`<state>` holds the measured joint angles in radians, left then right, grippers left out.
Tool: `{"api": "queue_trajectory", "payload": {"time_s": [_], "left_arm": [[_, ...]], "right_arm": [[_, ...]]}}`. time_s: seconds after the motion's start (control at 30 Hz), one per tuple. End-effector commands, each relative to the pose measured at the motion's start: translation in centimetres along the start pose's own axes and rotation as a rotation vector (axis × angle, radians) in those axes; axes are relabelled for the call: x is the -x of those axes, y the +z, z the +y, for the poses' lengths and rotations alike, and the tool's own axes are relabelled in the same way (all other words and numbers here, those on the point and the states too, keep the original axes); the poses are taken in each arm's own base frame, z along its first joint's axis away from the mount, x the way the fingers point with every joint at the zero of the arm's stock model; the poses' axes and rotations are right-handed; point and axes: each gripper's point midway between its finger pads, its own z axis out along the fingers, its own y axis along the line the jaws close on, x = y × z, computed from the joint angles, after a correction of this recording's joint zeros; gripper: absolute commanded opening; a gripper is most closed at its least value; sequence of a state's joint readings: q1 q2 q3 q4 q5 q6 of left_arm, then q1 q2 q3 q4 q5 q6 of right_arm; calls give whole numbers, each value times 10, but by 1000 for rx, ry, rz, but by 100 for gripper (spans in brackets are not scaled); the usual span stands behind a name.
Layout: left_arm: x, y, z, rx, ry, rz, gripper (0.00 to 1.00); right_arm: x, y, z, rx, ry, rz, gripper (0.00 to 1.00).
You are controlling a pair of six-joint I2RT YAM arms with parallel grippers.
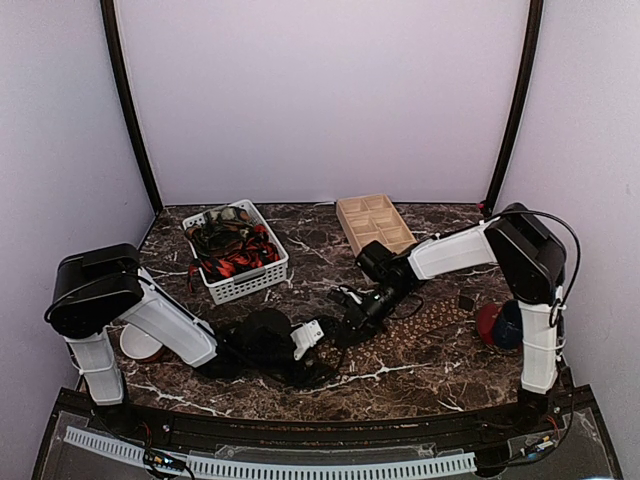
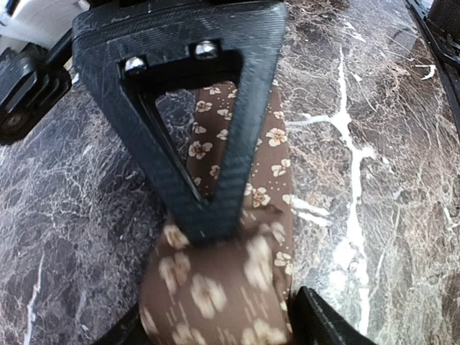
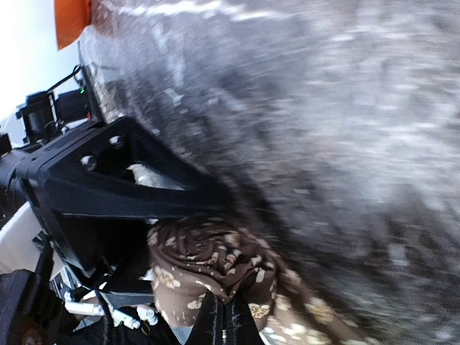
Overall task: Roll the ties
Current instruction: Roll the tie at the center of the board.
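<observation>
ROLLING UNDER WAY: At the middle of the marble table (image 1: 420, 385), the left gripper (image 2: 233, 284) is open at the coiled end of the brown tie (image 2: 269, 172). The tie's unrolled length lies flat and runs off to the right. The right gripper (image 3: 224, 322) meets the coil, fingers close together at the fabric; whether they pinch it cannot be told. The next move is likely another turn along the flat length, kept tight and straight. The soft cloth is brown with small tan blossoms. More ties (image 1: 232, 255) wait in a white basket (image 1: 245, 288) at far left.
</observation>
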<state>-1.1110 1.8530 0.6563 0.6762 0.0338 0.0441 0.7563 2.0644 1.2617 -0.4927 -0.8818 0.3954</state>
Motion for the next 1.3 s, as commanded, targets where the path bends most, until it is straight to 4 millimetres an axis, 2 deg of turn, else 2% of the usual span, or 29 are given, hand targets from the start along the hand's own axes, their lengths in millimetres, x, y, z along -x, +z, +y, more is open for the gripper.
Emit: {"api": "queue_trajectory", "payload": {"time_s": [0.0, 0.2, 0.43, 0.5, 0.6, 0.67, 0.7, 0.87, 0.93, 1.03, 1.13, 1.2, 1.27], "left_arm": [[-18, -6, -8, -37, 17, 68, 68], [1, 8, -14, -71, -32, 9, 71], [25, 29, -15, -91, -113, -47, 70], [24, 34, -14, -85, -137, -37, 65], [12, 35, -10, -57, -139, 4, 43], [0, 31, -8, -44, -102, 30, 35], [-8, 27, -8, -40, -81, 49, 33], [-35, 14, -1, 3, 22, 127, 31], [-39, 11, 0, 8, 38, 142, 31], [-44, 8, -1, 6, 38, 157, 31], [-46, 7, 0, 7, 32, 164, 31], [-47, 6, 0, 12, 31, 168, 32], [-47, 6, 1, 15, 31, 169, 32]], "right_arm": [[-6, -1, -42, -120, 59, -8, 0], [-16, -3, -61, -170, 78, -11, 0], [-21, -1, -63, -165, 97, -18, 0], [-20, -2, -61, -158, 94, -22, 0], [-17, -6, -53, -146, 78, -27, 0], [-15, -10, -46, -134, 67, -37, 0], [-8, -16, -35, -117, 45, -56, 3], [2, -29, 8, 11, 6, -86, 34], [3, -30, 23, 61, -11, -85, 41], [0, -23, 34, 84, -34, -56, 45], [-4, -11, 33, 78, -34, -18, 46], [-6, -6, 32, 77, -37, -6, 45], [-7, -2, 29, 66, -34, 7, 40]]}}
